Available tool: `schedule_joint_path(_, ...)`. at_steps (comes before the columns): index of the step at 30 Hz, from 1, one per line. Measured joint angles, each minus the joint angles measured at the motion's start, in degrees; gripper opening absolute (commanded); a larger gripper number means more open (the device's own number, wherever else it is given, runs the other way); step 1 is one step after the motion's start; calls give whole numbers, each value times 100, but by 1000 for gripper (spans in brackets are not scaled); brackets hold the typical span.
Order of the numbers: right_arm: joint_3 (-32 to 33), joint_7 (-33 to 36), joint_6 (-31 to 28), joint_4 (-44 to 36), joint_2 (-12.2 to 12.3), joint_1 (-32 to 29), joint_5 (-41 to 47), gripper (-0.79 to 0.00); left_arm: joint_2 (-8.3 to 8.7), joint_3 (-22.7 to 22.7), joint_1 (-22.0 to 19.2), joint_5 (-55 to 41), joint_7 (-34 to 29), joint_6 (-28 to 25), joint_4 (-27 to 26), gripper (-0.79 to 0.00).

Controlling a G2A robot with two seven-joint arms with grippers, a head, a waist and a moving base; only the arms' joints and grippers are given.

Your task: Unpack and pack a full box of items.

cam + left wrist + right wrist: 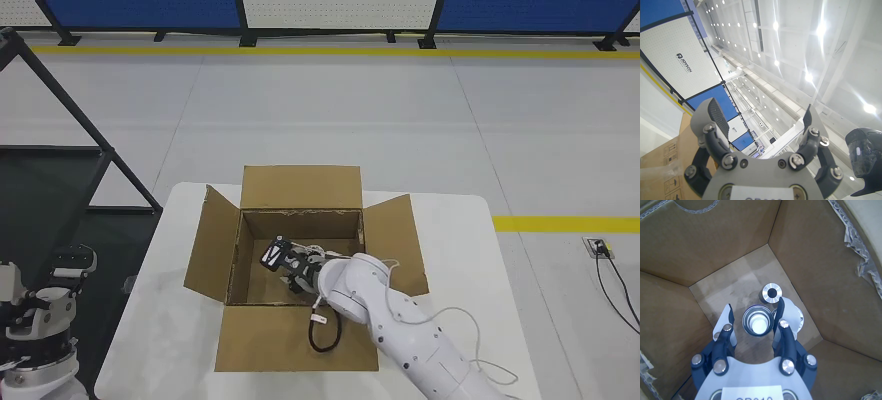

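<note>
Centre frame, inside the box, right gripper gapes over an upright can; best closed squarely, sparing the neighbouring cylinder.

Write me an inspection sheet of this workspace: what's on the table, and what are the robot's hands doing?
Surface: white table, bearing one open cardboard box.
Job's things: white-capped can and metal-topped cylinder standing on the box floor.
Clutter: torn tape on the box rim.
Grippers: right gripper open inside the box, fingers either side of the can; left gripper open, aimed at the ceiling.
Cables: black loop on the right arm; cable on the floor.
Surroundings: yellow floor lines, blue panels.
</note>
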Motion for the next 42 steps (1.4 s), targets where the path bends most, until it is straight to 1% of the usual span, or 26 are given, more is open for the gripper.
schedule_joint_path(2, 43, 24, -9, -125, 18, -54, -59, -108, 0, 0, 0, 0, 0, 0, 0, 0)
schedule_joint_path(4, 115, 32, -32, -332, 46, -133, -114, 0, 0, 0, 0, 0, 0, 0, 0, 0)
schedule_joint_path(8, 383, -18, -151, -979, 141, -388, -145, 0, 0, 0, 0, 0, 0, 0, 0, 0)
schedule_joint_path(12, 849, -147, -336, -1974, 292, -870, -113, 0, 0, 0, 0, 0, 0, 0, 0, 0)
schedule_joint_path(15, 1199, -116, -445, -2670, 380, -1209, -1, 0, 0, 0, 0, 0, 0, 0, 0, 0)
schedule_joint_path(16, 1220, -111, -445, -2752, 384, -1226, 7, 0, 0, 0, 0, 0, 0, 0, 0, 0)
schedule_joint_path(27, 1198, -120, -438, -2640, 381, -1217, 10, 0, 0, 0, 0, 0, 0, 0, 0, 0)
schedule_joint_path(29, 1203, -209, -491, -2556, 380, -1251, 136, 0, 0, 25, -1, 28, -35, 44, -33, 0)
schedule_joint_path(33, 1391, -328, -724, -2357, 381, -1147, 749, 0, 14, 185, -75, 308, -289, 362, -70, 0)
schedule_joint_path(38, 1823, -254, -1099, -2452, 447, -1230, 1705, 0, 52, 380, -249, 524, -799, 735, 15, 0)
schedule_joint_path(42, 2354, -107, -1850, -2602, 566, -1449, 2900, 0, 98, 482, -374, 719, -1346, 1008, 82, 0)
